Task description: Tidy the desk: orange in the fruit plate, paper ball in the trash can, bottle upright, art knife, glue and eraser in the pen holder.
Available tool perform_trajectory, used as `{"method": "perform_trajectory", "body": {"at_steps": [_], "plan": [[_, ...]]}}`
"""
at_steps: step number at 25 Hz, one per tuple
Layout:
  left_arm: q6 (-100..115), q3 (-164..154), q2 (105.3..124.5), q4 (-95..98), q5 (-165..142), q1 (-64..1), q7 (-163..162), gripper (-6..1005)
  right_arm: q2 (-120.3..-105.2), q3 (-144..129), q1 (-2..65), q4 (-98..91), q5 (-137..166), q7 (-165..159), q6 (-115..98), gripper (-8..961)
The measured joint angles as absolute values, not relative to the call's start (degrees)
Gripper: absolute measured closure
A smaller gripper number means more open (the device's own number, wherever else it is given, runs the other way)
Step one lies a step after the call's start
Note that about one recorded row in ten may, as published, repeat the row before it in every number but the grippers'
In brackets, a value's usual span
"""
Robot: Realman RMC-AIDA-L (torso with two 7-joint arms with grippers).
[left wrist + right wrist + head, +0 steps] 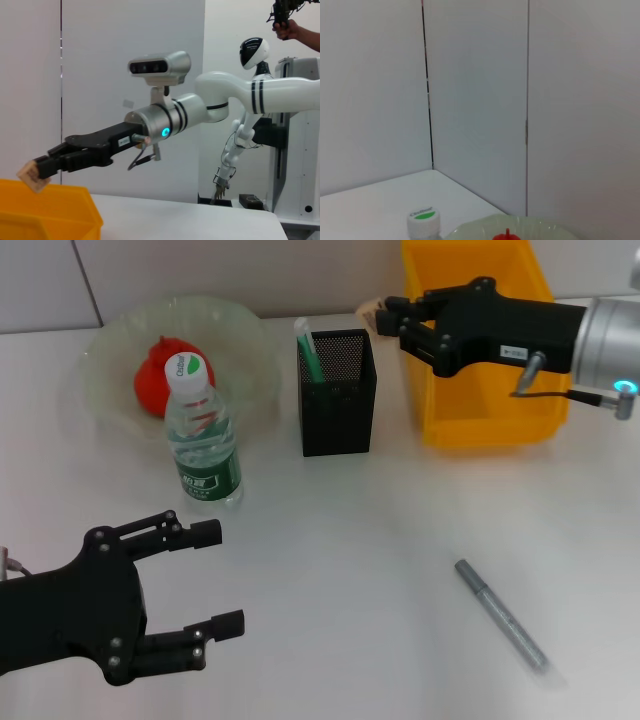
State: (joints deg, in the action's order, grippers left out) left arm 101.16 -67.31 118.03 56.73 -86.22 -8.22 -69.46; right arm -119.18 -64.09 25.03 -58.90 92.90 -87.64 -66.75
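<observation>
Leftmost, the left gripper (pixel 222 578) hovers well above the white desk (pixel 330 570), fingers spread wide. Behind it, the squat red-orange orange (pixel 156 378) sits in the translucent pale-green scalloped fruit plate (pixel 110 350), the clear green-labelled bottle (pixel 203 432) upright before it. Beside the black mesh pen holder (pixel 338 405), the right gripper (pixel 382 315) pinches the tan eraser (pixel 30 176) at the yellow plastic trash can (pixel 485 430) rim. A grey art knife (pixel 502 616) lies nearer.
</observation>
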Motion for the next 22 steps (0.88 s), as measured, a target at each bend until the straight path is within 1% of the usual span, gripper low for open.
{"method": "perform_trajectory", "body": {"at_steps": [1,2,3,7,12,17,22], "plan": [[101.16,-67.31,118.03,56.73,-86.22,-8.22,-69.46,207,-119.18,-64.09,25.03,-58.89,92.9,-87.64,-66.75,744],[101.16,-67.43,118.03,56.73,-86.22,-8.23,-69.45,207,-119.18,-63.05,27.27,-55.41,92.86,-85.52,-66.32,743],[101.16,-67.43,118.03,56.73,-86.22,-8.23,-69.45,207,-119.18,-63.05,27.27,-55.41,92.86,-85.52,-66.32,742],[101.16,-67.8,118.04,56.77,-86.22,-8.28,-69.4,207,-119.18,-62.01,32.15,-47.92,92.85,-81.88,-63.67,737],[101.12,-68.23,118.04,56.78,-86.22,-8.43,-69.29,207,-119.14,-62.08,35.45,-43.74,92.93,-80.22,-60.47,731],[100.98,-68.32,118.04,56.78,-86.22,-8.52,-69.28,207,-119.11,-62.63,36.81,-42.01,93.12,-80.07,-58.06,725],[100.98,-68.34,118.03,56.78,-86.22,-8.6,-69.31,207,-119.15,-62.63,36.75,-41.67,93.16,-80.05,-57.14,719]]}}
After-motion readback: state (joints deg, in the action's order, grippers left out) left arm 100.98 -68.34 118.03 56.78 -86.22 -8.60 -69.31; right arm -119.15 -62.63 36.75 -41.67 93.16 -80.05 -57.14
